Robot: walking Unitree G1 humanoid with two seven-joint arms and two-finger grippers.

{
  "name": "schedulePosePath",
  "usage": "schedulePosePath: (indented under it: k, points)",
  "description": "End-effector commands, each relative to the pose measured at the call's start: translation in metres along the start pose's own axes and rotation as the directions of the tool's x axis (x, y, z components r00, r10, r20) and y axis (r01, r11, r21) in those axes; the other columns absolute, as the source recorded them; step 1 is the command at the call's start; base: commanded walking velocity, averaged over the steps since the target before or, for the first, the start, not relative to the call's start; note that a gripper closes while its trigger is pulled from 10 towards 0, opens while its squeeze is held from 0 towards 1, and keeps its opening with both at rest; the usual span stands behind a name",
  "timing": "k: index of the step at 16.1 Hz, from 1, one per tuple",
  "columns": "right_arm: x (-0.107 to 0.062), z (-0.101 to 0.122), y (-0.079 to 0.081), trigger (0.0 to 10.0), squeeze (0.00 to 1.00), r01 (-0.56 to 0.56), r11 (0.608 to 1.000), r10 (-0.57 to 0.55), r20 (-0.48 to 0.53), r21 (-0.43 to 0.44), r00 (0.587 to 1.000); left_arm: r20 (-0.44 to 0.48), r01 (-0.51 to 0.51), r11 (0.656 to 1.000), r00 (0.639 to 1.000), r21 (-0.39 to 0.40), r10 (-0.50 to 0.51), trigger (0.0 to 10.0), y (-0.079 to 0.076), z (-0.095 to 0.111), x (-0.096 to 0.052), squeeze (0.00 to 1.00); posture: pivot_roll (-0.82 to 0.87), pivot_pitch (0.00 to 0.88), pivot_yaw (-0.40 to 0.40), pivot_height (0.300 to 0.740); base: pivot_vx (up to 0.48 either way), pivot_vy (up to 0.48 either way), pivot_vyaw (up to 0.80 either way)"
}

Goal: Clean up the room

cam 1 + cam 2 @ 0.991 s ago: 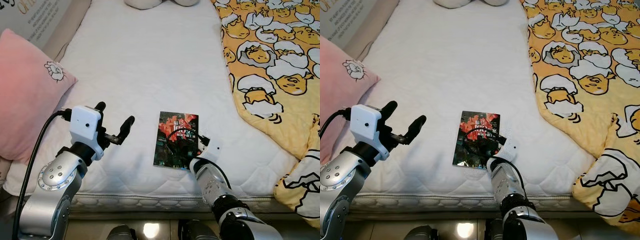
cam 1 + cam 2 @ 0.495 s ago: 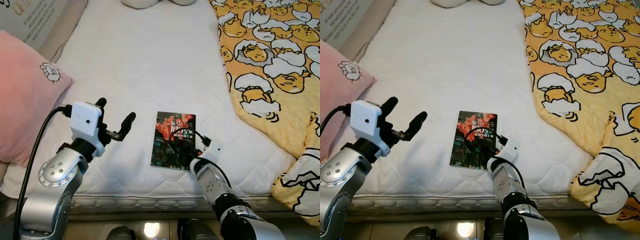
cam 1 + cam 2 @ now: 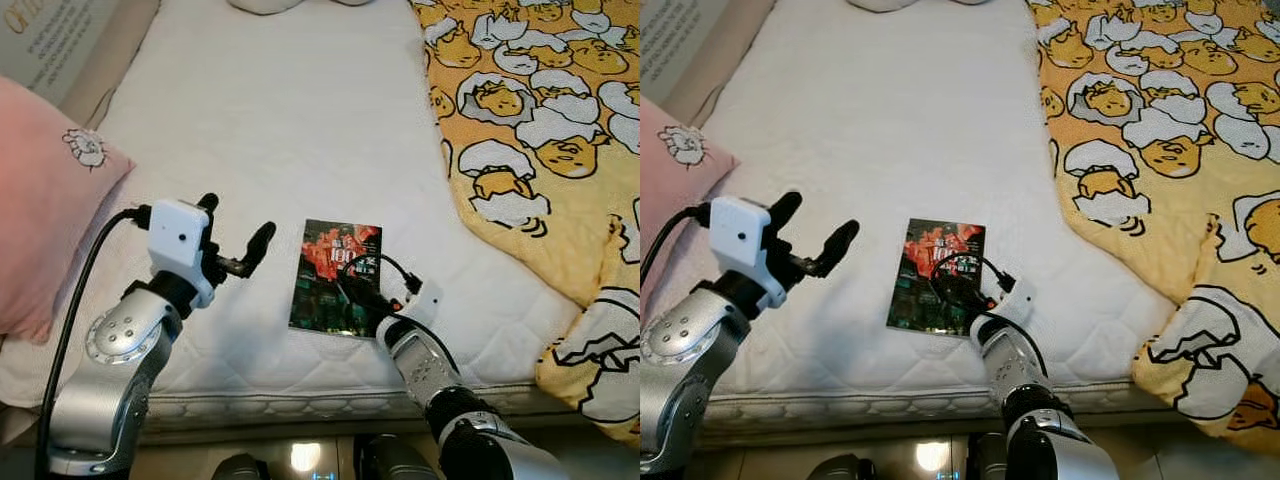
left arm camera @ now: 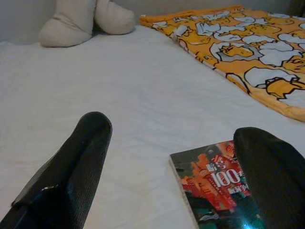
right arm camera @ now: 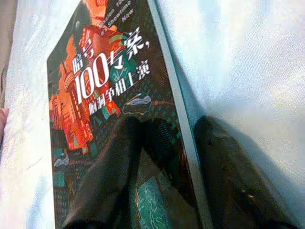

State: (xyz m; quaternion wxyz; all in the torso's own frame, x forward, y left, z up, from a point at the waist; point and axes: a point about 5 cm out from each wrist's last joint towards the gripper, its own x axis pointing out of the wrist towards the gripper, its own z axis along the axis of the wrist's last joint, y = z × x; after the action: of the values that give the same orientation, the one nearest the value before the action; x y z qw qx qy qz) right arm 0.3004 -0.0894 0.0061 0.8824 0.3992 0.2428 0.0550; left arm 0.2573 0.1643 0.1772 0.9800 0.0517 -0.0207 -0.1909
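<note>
A dark book (image 3: 335, 277) with a red and orange cover lies flat on the white mattress (image 3: 300, 120), near its front edge. My right gripper (image 3: 362, 296) is open at the book's near right corner. In the right wrist view one finger (image 5: 112, 176) lies on the cover and the other finger (image 5: 228, 171) rests on the sheet just past the book's edge. My left gripper (image 3: 234, 238) is open and hovers above the mattress a short way left of the book (image 4: 217, 183), holding nothing.
A pink pillow (image 3: 40, 200) lies at the left of the bed. A yellow patterned blanket (image 3: 540, 120) covers the right side and hangs over the front right corner. A cream plush toy (image 4: 86, 21) sits at the far end. The mattress front edge (image 3: 300, 400) is just below my arms.
The whole view has shifted a little, so the camera moved. My left gripper now stands slightly closer to the book. The right gripper stays at the book's near corner.
</note>
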Motion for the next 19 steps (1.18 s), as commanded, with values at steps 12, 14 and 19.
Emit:
schedulePosePath:
  k: [12, 14, 19]
  points:
    - [-0.028, 0.064, 0.024, 0.0, 0.0, -0.046, 0.861, 0.153, 0.171, -0.507, 0.973, 0.027, -0.024, 0.993, 0.999, -0.116, 0.027, 10.0, -0.028, -0.023, 0.046, 0.0, 0.01, 0.039, -0.067, 0.74, 0.0, 0.0, 0.0]
    - [-0.04, 0.081, 0.021, 0.0, 0.0, 0.002, 0.825, 0.154, 0.228, -0.565, 0.961, -0.006, -0.092, 0.987, 0.996, -0.129, 0.092, 10.0, -0.025, -0.033, 0.052, 0.0, -0.02, 0.0, -0.072, 0.74, 0.0, 0.0, 0.38]
    - [-0.053, 0.097, 0.014, 0.0, 0.0, 0.093, 0.786, 0.15, 0.335, -0.611, 0.93, -0.048, -0.187, 0.956, 0.982, -0.225, 0.181, 10.0, -0.023, -0.052, 0.055, 0.0, 0.0, 0.0, -0.046, 0.74, 0.0, 0.288, 0.68]
